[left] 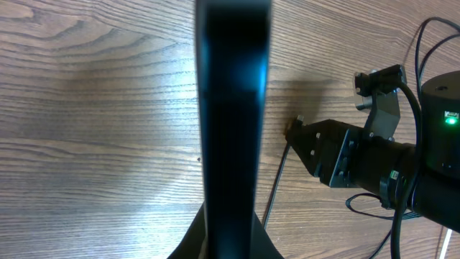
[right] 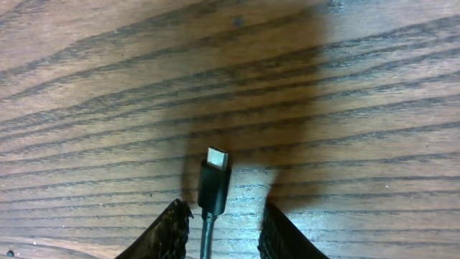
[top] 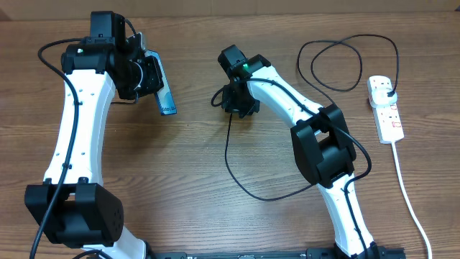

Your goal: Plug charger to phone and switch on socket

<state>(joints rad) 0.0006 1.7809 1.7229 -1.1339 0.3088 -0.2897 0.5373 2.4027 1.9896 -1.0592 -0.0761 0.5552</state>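
Observation:
My left gripper [top: 147,75] is shut on the phone [top: 164,93] and holds it above the table at the back left. In the left wrist view the phone [left: 233,108] stands edge-on as a dark bar rising from the gripper [left: 231,237]. The charger cable [top: 237,180] loops across the table. Its connector tip [right: 214,183] lies on the wood between the fingers of my right gripper [right: 223,223], which is open with a gap on each side of the cable. From overhead the right gripper [top: 236,108] is at the table's middle, right of the phone. The socket [top: 386,108] lies at far right.
The charger's black plug [top: 388,92] sits in the socket's far end. A thick white cord [top: 406,194] runs from the socket toward the front right edge. The black cable makes a big loop [top: 345,65] at the back right. My right arm [left: 374,162] fills the left wrist view's right side.

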